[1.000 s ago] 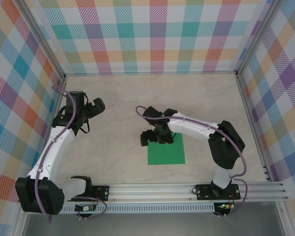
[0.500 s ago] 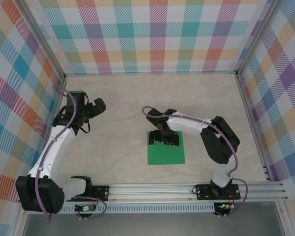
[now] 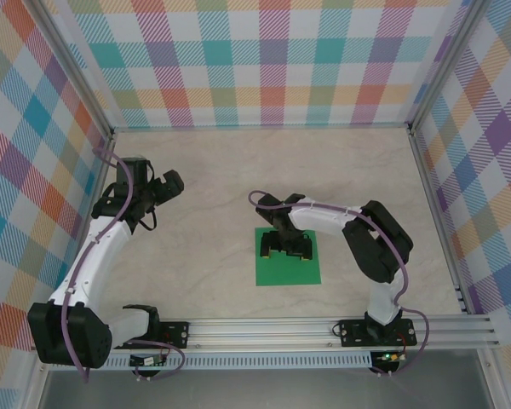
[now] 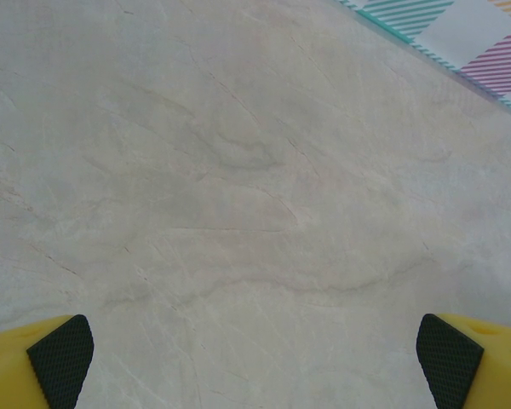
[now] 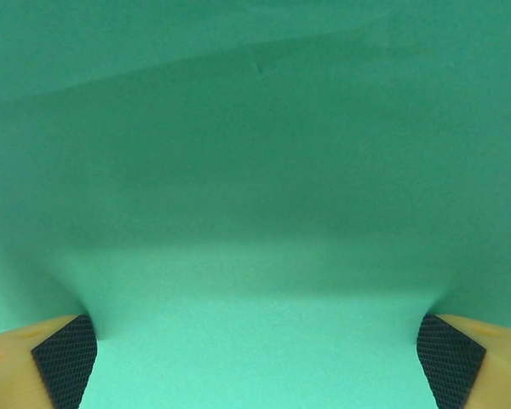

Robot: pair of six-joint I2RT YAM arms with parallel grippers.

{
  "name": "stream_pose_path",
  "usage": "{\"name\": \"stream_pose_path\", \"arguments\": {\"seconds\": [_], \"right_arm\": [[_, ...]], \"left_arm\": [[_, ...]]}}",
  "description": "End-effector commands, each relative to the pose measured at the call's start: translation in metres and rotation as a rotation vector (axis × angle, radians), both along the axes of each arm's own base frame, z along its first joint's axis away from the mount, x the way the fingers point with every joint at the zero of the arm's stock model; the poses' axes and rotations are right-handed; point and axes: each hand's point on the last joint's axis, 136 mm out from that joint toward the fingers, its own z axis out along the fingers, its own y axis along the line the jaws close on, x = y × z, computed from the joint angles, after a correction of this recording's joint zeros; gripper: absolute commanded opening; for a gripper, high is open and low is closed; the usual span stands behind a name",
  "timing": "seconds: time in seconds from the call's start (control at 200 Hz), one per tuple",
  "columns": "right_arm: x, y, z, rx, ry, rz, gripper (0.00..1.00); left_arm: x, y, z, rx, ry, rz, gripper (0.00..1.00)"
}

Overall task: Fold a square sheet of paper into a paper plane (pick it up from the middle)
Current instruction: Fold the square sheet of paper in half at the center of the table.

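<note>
The square sheet of paper (image 3: 288,269) lies flat and bright green on the marble table, near the front centre. My right gripper (image 3: 287,248) hangs low over the sheet's far half, pointing straight down, jaws spread wide. In the right wrist view the green paper (image 5: 255,213) spans the frame, with a yellow, black-padded fingertip (image 5: 64,358) in each lower corner and nothing pinched between them. My left gripper (image 3: 172,181) is held off at the left over bare table, open, its fingertips (image 4: 60,358) far apart. No folded plane is in view.
Checked walls enclose the marble table (image 3: 213,213) on three sides. An aluminium rail (image 3: 264,328) runs along the near edge, by the arm bases. A strip of the checked wall (image 4: 460,34) shows at the top right of the left wrist view.
My right gripper has swung from the sheet's far left corner to over its far half and come down close to the paper. The left arm has stayed put.
</note>
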Motion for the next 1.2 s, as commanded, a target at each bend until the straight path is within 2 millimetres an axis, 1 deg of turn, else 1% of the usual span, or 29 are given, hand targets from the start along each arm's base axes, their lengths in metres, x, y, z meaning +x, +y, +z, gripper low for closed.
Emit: {"name": "stream_pose_path", "arguments": {"seconds": [0.0, 0.11, 0.21, 0.456, 0.541, 0.586, 0.641, 0.736, 0.821, 0.927, 1.052, 1.122, 1.197], "right_arm": [[-0.011, -0.009, -0.026, -0.039, 0.068, -0.02, 1.0], [-0.018, -0.01, -0.038, -0.028, 0.096, -0.023, 0.98], [-0.02, -0.012, -0.042, -0.036, 0.106, -0.017, 0.95], [-0.018, -0.023, -0.043, -0.084, 0.091, -0.017, 0.89], [-0.014, -0.02, -0.038, -0.07, 0.068, -0.01, 0.87], [-0.009, -0.014, -0.031, -0.036, 0.045, -0.005, 0.85], [-0.003, -0.004, -0.021, 0.019, 0.011, 0.004, 0.79], [0.008, 0.014, -0.004, 0.12, -0.044, 0.012, 0.64], [0.014, 0.026, 0.008, 0.185, -0.05, 0.004, 0.49], [0.023, 0.046, 0.027, 0.302, -0.081, 0.006, 0.34], [0.035, 0.075, 0.062, 0.522, -0.13, 0.024, 0.33], [0.041, 0.092, 0.083, 0.672, -0.132, 0.032, 0.33], [0.048, 0.108, 0.099, 0.83, -0.113, 0.03, 0.33]], "left_arm": [[-0.003, -0.002, -0.008, -0.013, 0.024, 0.005, 1.0], [-0.003, -0.003, -0.009, -0.013, 0.025, 0.003, 1.0], [-0.003, -0.003, -0.009, -0.014, 0.029, 0.002, 1.0], [-0.004, -0.003, -0.009, -0.015, 0.03, 0.003, 1.0], [-0.004, -0.003, -0.01, -0.015, 0.031, 0.001, 1.0], [-0.004, -0.004, -0.009, -0.019, 0.031, -0.001, 1.0], [-0.004, -0.004, -0.011, -0.025, 0.033, 0.0, 1.0], [-0.003, -0.008, -0.014, -0.045, 0.044, -0.007, 1.0], [-0.004, -0.013, -0.019, -0.074, 0.06, -0.015, 1.0], [-0.008, -0.022, -0.031, -0.13, 0.088, -0.04, 1.0], [-0.013, -0.04, -0.044, -0.232, 0.112, -0.082, 1.0], [-0.016, -0.054, -0.051, -0.313, 0.12, -0.119, 1.0], [-0.019, -0.068, -0.059, -0.398, 0.127, -0.148, 1.0]]}}
